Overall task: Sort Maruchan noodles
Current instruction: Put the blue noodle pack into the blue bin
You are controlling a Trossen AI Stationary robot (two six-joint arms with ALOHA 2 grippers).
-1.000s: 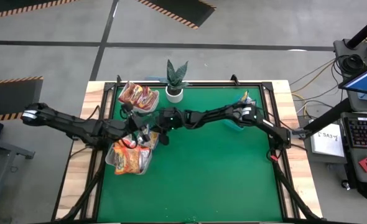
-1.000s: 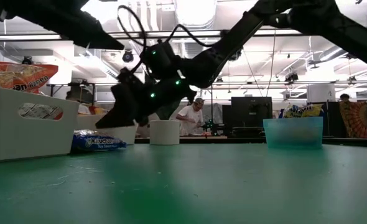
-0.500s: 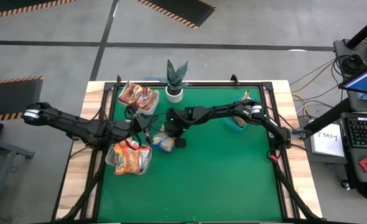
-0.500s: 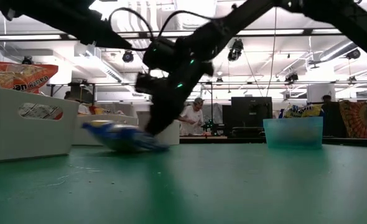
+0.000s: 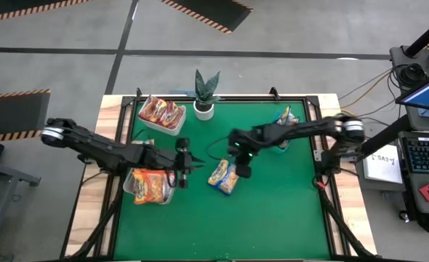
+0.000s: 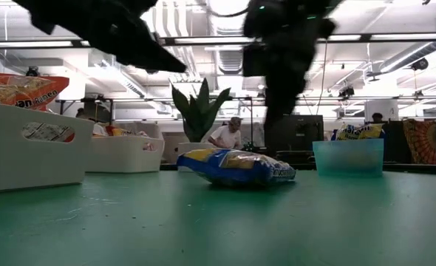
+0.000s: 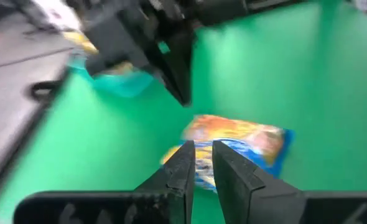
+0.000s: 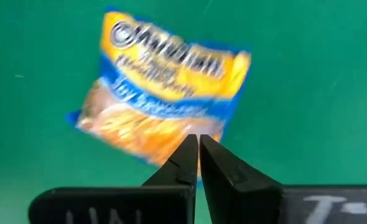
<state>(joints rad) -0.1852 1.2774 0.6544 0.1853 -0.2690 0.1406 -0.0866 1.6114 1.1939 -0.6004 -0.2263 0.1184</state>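
Note:
One blue-and-yellow Maruchan packet lies flat on the green mat near mid-table, also visible in the low view. My right gripper is shut and stands over the packet's right edge. My left gripper hovers left of the packet, pointing at it, its fingers shut but for a narrow slit. Orange-red packets fill a white tray at the left. Red packets sit in a second white tray farther back. My right gripper comes at the blue-and-yellow packet from above, its shut fingertips over the packet's orange edge. I cannot tell whether they touch it. The packet lies flat on the mat.
A potted plant stands at the far edge. A light-blue tub on the right holds another blue-and-yellow packet. Open mat spreads over the near half of the table. People stand in the room behind.
My right gripper has swept from beside the left trays toward the table's right and near side. The blue-and-yellow packet has gone with it, from next to the orange tray to mid-table, where it lies flat. My left gripper has shifted slightly rightward.

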